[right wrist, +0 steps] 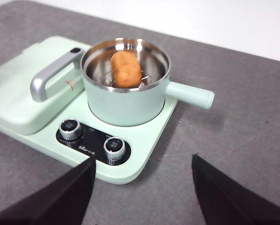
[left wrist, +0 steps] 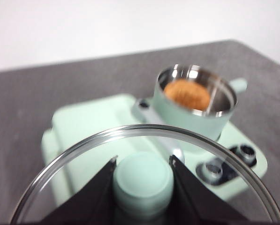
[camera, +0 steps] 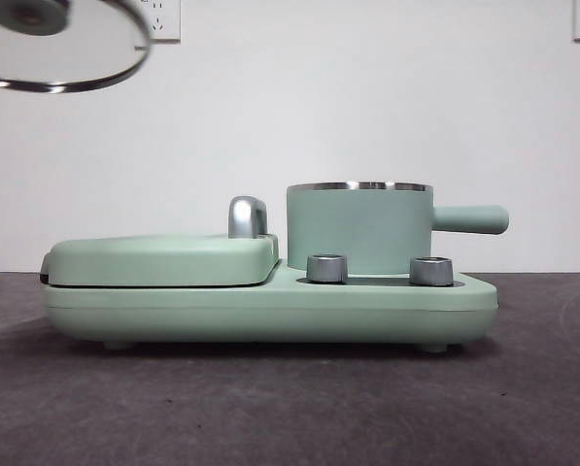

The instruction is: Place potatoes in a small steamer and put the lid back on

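The mint-green steamer pot (camera: 359,229) with its side handle stands on the right of the cooker base (camera: 270,311). The orange-brown potato (right wrist: 126,69) lies inside the steamer pot (right wrist: 125,89) on a wire rack; it also shows in the left wrist view (left wrist: 186,93). My left gripper (left wrist: 143,161) is shut on the green knob of the glass lid (left wrist: 144,187) and holds it high in the air, to the left of the pot. The lid (camera: 66,44) shows at the front view's top left corner. My right gripper (right wrist: 142,161) is open and empty, above the table in front of the cooker.
The flat green hinged grill plate (camera: 163,260) with a steel handle (camera: 247,216) takes up the cooker's left half. Two steel dials (camera: 327,268) sit on the base in front of the pot. The dark grey table (camera: 290,408) lies all round.
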You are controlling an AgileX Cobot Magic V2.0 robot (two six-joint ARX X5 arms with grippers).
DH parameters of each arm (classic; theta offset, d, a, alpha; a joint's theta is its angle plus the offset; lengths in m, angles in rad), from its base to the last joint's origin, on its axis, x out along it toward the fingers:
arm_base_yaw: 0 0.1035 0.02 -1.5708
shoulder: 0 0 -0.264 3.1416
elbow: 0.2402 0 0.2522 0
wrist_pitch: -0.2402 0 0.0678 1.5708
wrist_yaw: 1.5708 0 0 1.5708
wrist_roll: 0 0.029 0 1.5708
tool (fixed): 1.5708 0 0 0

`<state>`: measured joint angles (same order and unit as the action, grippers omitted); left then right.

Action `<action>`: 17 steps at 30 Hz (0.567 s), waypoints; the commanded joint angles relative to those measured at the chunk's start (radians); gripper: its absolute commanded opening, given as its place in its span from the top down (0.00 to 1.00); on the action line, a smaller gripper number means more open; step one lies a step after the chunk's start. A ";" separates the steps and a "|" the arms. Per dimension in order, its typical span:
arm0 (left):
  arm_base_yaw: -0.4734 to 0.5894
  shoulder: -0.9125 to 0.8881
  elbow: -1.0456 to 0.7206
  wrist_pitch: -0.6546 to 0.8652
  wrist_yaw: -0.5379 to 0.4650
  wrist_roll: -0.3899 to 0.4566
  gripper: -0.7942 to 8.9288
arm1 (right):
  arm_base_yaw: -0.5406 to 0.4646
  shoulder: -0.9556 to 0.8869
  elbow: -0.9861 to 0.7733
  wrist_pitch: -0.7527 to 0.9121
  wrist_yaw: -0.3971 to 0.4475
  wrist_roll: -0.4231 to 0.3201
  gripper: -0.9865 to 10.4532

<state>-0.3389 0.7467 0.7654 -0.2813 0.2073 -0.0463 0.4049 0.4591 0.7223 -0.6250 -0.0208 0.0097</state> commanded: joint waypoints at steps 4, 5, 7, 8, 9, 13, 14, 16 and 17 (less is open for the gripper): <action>-0.036 0.179 0.015 0.278 0.005 0.076 0.91 | 0.005 -0.029 0.003 0.000 0.024 0.035 0.64; -0.044 0.217 0.018 0.327 0.009 0.089 0.91 | 0.005 -0.029 0.003 -0.003 0.024 0.035 0.64; -0.064 0.288 0.028 0.407 0.012 0.109 0.91 | 0.005 -0.029 0.003 -0.005 0.025 0.035 0.64; -0.077 0.325 0.034 0.448 0.012 0.117 0.91 | 0.005 -0.029 0.003 -0.006 0.025 0.035 0.64; -0.089 0.360 0.043 0.482 0.012 0.122 0.91 | 0.005 -0.029 0.003 -0.006 0.025 0.035 0.64; -0.136 0.499 0.106 0.547 0.012 0.144 0.91 | 0.005 -0.029 0.003 -0.010 0.030 0.035 0.64; -0.147 0.529 0.126 0.548 0.012 0.150 0.91 | 0.005 -0.029 0.003 -0.012 0.030 0.035 0.64; -0.172 0.599 0.177 0.547 0.012 0.171 0.91 | 0.005 -0.029 0.003 -0.016 0.030 0.035 0.64; -0.180 0.627 0.200 0.548 0.012 0.176 0.91 | 0.005 -0.029 0.003 -0.018 0.030 0.035 0.64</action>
<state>-0.5106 1.3579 0.9314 0.2306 0.2142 0.1013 0.4049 0.4274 0.7223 -0.6483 0.0044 0.0319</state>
